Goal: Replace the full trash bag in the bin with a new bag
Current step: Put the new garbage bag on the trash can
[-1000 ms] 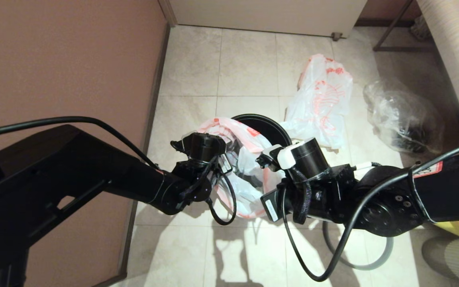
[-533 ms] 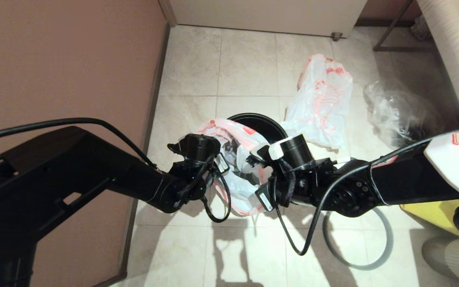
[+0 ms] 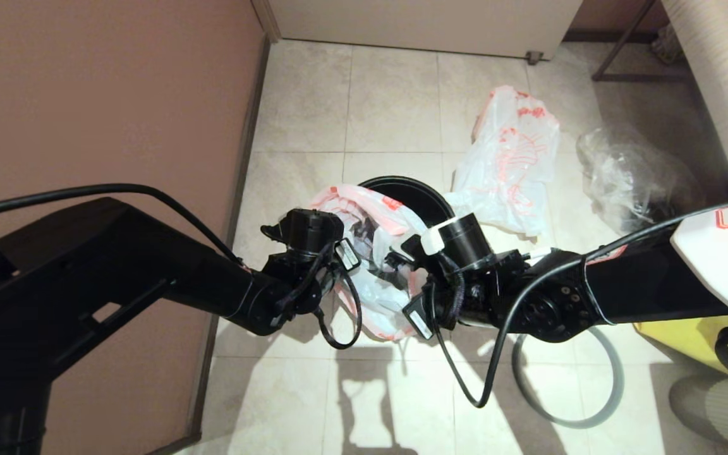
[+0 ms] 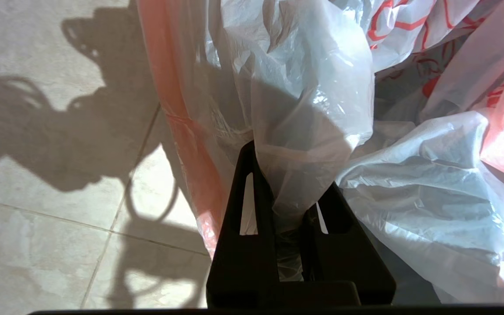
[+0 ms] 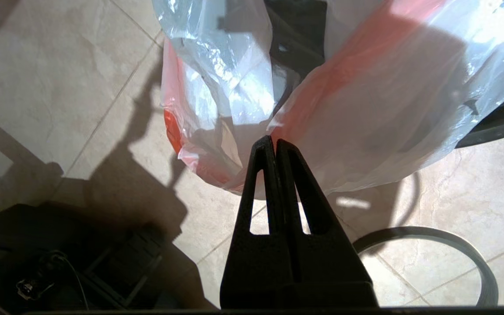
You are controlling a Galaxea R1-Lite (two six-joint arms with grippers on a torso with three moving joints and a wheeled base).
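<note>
The full trash bag [image 3: 373,253], white plastic with red print and a pink band, is held between my two grippers just in front of the black bin [image 3: 435,194]. My left gripper [image 4: 289,175] is shut on a bunched fold of the full trash bag [image 4: 304,109]. My right gripper [image 5: 274,142] is shut, its tips pinching the edge of the full trash bag [image 5: 365,109]. The new bag [image 3: 509,164], white with red-orange drawing, lies on the floor behind and to the right of the bin.
A grey ring [image 3: 598,404] lies on the tiles under my right arm. A clear bag [image 3: 636,183] with dark contents sits at the right, near a striped wall. A yellow bag [image 3: 699,335] is at the right edge. A brown wall [image 3: 105,95] runs along the left.
My right arm has swung left and closer to the left gripper. Both grippers have carried the bag a little to the left, still holding it.
</note>
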